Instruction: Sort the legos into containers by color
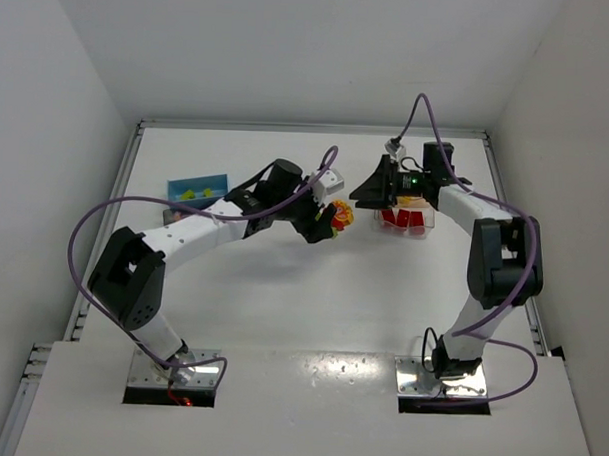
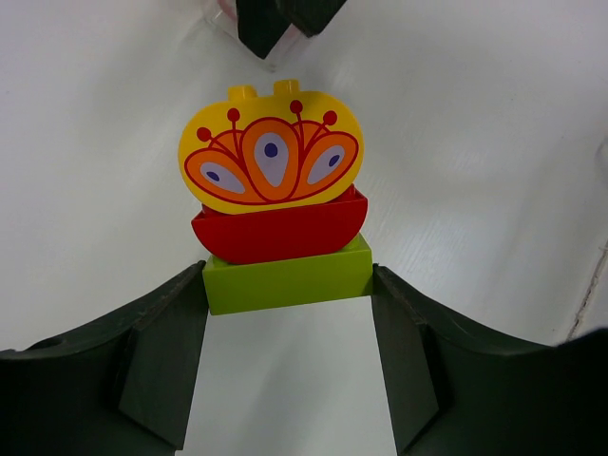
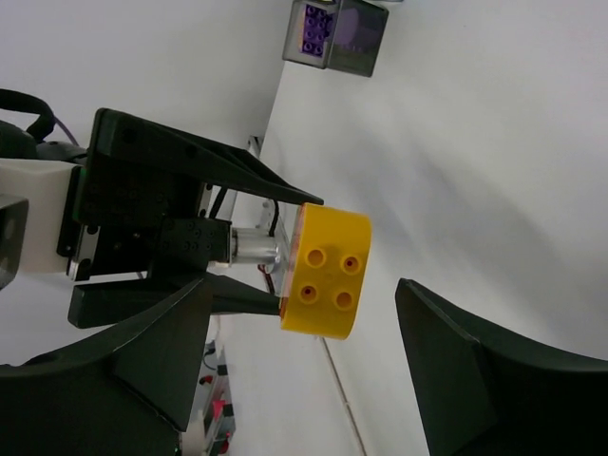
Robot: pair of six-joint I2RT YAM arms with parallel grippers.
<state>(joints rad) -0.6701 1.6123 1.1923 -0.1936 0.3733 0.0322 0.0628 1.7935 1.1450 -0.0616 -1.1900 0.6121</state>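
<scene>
My left gripper [image 1: 328, 221] is shut on a stack of legos [image 1: 340, 217] and holds it above the table's middle. In the left wrist view my fingers [image 2: 171, 332] clamp the stack's lime green block [image 2: 287, 277]. A red block [image 2: 280, 231] and a yellow flower-printed block [image 2: 272, 157] sit on it. My right gripper [image 1: 362, 196] is open and faces the stack from the right. In the right wrist view the yellow block's studded top [image 3: 326, 275] lies between my spread fingers [image 3: 446, 351], untouched. The clear container [image 1: 428, 224] holds red legos below my right gripper.
The blue container stands at the back left with yellow and green legos in it. A tub with purple blocks [image 3: 334, 33] shows far off in the right wrist view. White walls close in the table on three sides.
</scene>
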